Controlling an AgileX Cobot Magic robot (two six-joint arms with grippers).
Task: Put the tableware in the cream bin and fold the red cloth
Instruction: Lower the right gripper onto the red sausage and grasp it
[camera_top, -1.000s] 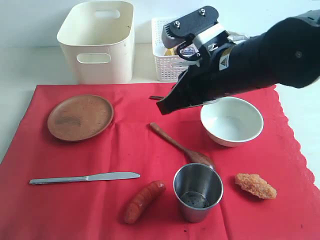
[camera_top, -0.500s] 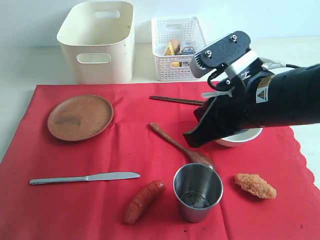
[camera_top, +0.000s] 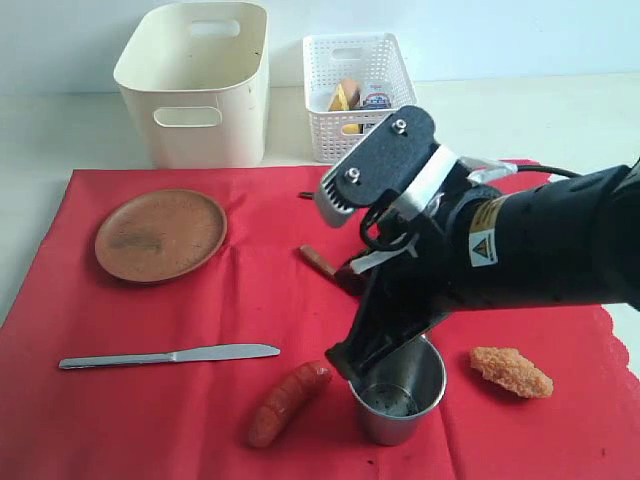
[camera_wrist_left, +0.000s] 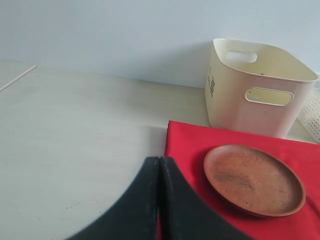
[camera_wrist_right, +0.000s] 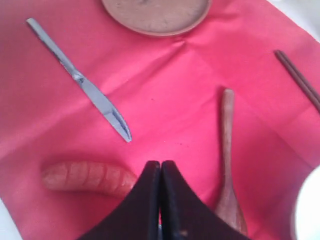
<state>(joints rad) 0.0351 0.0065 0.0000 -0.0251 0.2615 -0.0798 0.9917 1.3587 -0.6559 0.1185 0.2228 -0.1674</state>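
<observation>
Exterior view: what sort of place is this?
Likely a robot-lab tabletop staged as a dining setup: a red cloth laid with a round brown plate, steel table knife and steel cup, a cream bin and white basket behind, on a pale table against a blank wall.

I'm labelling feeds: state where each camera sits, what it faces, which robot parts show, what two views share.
Exterior: raised, off the arms, facing large red cloth and cream plastic bin; right arm shows.
Left wrist: low, facing round brown plate; shut left gripper shows.
Right wrist: downward onto steel knife; shut right gripper shows.
All three share the plate.
</observation>
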